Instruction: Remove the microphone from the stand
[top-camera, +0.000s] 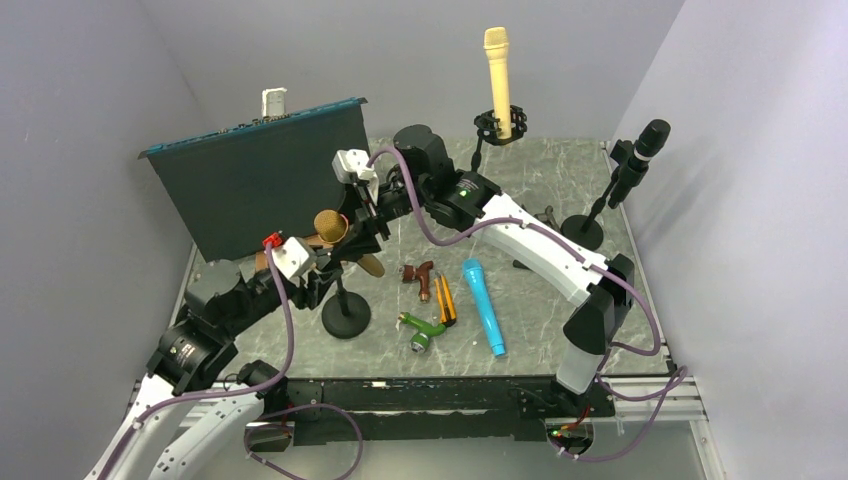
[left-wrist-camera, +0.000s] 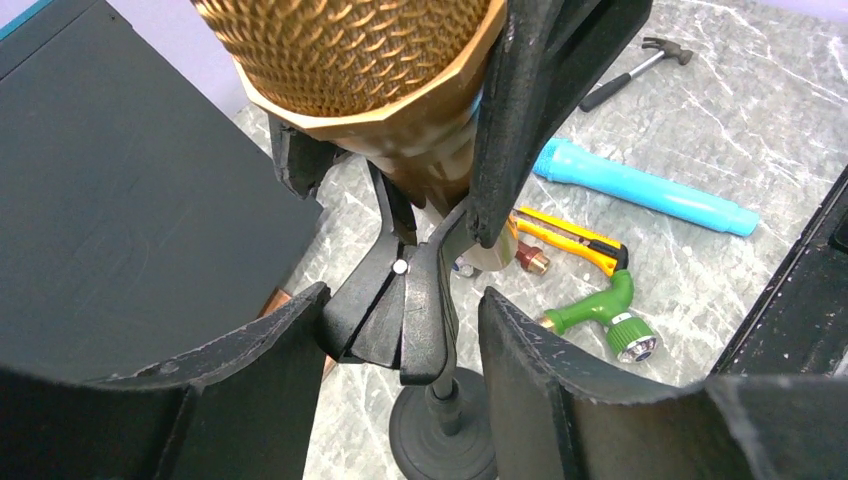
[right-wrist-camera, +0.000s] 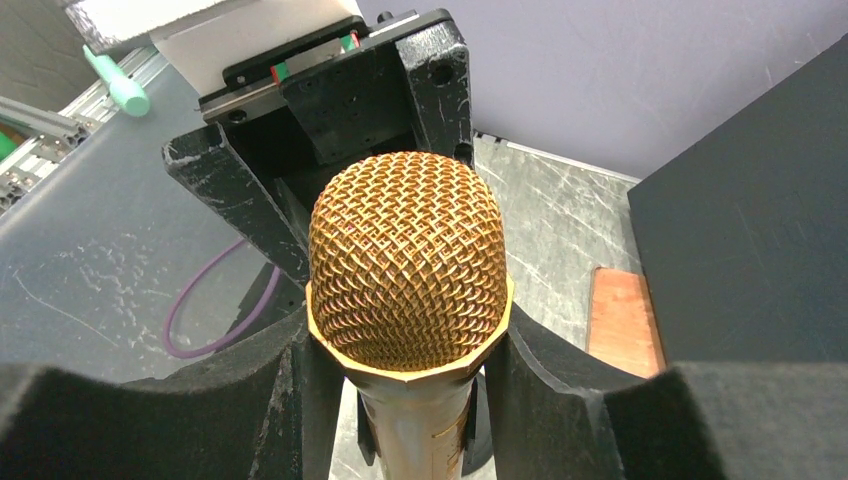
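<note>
The gold microphone (top-camera: 330, 225) sits tilted in the black clip (left-wrist-camera: 425, 300) of a short stand with a round base (top-camera: 346, 318). Its mesh head fills the right wrist view (right-wrist-camera: 405, 250) and the top of the left wrist view (left-wrist-camera: 350, 40). My right gripper (top-camera: 352, 225) reaches in from the right. Its jaws are closed on the microphone's body just under the head (right-wrist-camera: 405, 345). My left gripper (top-camera: 322, 270) comes from the near left. Its jaws straddle the clip (left-wrist-camera: 400, 305); the left finger touches it and a gap shows on the right.
A dark board (top-camera: 260, 180) stands behind the stand at the left. A blue microphone (top-camera: 484, 305), green nozzle (top-camera: 423, 330), yellow knife (top-camera: 444, 298) and brown nozzle (top-camera: 420, 275) lie to the right. A cream microphone (top-camera: 497, 65) and a black one (top-camera: 645, 150) stand on stands at the back.
</note>
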